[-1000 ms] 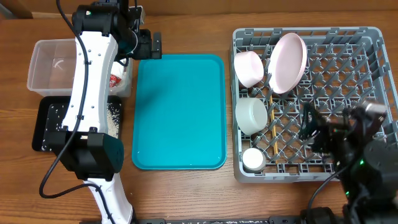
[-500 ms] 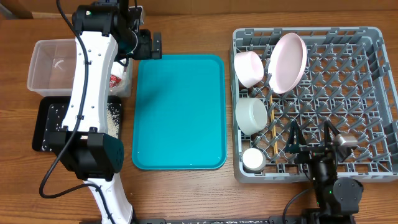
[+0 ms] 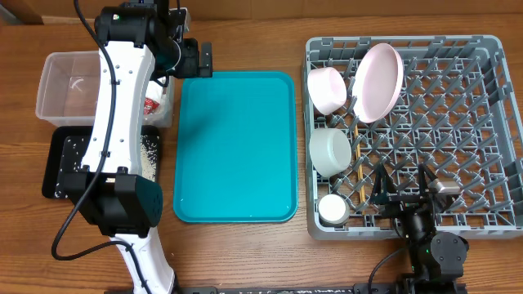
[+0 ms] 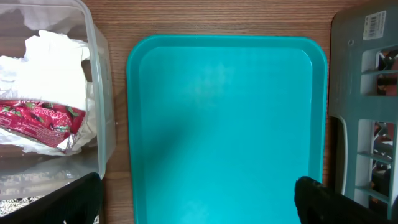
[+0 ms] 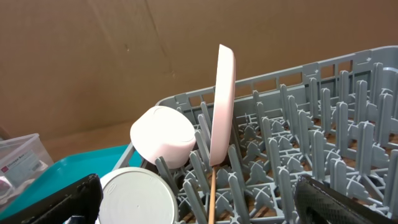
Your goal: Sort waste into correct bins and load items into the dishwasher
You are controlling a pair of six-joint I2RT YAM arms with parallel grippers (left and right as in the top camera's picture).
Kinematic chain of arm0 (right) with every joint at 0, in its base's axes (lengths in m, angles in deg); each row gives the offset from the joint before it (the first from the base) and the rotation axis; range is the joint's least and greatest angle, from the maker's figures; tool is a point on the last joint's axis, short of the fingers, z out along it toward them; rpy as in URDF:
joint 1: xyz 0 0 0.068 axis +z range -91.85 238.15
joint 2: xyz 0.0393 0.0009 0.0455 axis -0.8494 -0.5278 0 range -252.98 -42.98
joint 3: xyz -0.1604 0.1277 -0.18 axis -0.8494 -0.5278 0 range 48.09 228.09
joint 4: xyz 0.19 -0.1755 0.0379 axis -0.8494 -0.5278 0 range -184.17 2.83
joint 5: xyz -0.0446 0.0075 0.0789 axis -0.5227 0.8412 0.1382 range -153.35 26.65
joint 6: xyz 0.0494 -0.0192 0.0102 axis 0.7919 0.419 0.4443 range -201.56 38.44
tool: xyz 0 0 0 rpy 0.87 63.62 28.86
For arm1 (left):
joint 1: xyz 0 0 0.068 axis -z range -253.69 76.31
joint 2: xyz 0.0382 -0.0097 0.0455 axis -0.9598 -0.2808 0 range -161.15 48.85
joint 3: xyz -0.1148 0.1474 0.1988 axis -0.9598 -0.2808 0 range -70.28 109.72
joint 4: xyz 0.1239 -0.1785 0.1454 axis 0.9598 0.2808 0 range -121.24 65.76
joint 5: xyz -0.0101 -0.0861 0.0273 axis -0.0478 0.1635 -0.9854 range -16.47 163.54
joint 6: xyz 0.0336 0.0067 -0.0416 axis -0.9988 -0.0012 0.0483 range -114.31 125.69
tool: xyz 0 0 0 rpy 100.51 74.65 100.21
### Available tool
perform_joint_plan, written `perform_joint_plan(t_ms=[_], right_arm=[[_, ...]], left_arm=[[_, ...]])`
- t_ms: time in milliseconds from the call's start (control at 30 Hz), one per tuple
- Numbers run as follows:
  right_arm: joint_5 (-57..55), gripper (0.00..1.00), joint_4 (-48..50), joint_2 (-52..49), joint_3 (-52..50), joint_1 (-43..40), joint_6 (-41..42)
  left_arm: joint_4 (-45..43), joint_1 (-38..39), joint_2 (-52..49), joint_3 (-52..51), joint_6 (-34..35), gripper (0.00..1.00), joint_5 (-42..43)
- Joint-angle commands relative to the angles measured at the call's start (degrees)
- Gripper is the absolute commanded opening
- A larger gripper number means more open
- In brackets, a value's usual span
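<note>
Overhead, the left gripper (image 3: 194,59) hung by the 11 o'clock corner of the teal tray (image 3: 237,147). In its wrist view the two black fingers (image 4: 74,202) stood spread wide with nothing between them, only bare tray beneath.

At 10 o'clock from that tray sat the clear tub (image 3: 57,90). It held the white napkin (image 4: 50,62), with the red wrapper (image 4: 37,118) lying against the napkin's 6 o'clock side. Just beside the tub, at its 6 o'clock side, lay the black tray (image 3: 53,175), with rice grains (image 3: 149,151) scattered in it. The left arm crossed over the middle of it.

At 3 o'clock from the teal tray stood the grey dish rack (image 3: 474,82). Along its 9 o'clock side were the white bowl (image 3: 327,90) tipped on its side, the plate (image 3: 377,77) standing on edge between pegs, the grey-green bowl (image 3: 331,153) and, toward the 7 o'clock corner, the small cup (image 3: 333,210). The chopsticks (image 3: 357,167) lay in the grid at 3 o'clock of the grey-green bowl, just beside it.

The right gripper (image 3: 404,184) was over the rack near its 6 o'clock edge. Its fingers (image 5: 348,202) were splayed far apart and held nothing.
</note>
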Motion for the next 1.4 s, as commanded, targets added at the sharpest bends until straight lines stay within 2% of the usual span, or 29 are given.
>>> perform_joint_plan(t_ms=[0,1033,1267,1367], right_arm=[[-0.07,1.0,0.39,0.61,-0.59,-0.15,-0.07],[-0.07,1.0,0.39,0.57,-0.61,-0.15,-0.07],[-0.07,1.0,0.37,0.57,-0.61,-0.15,-0.07],[-0.07,1.0,0.39,0.57,-0.61,-0.15,-0.07]], left_arm=[[-0.04,0.11,0.35,1.11,0.37,1.0,0.46],[-0.04,0.28,0.37,1.11,0.37,1.0,0.46],[-0.02,1.95,6.08,1.11,0.33,1.0,0.37],[0.04,2.12,8.66,1.09,0.33,1.0,-2.62]])
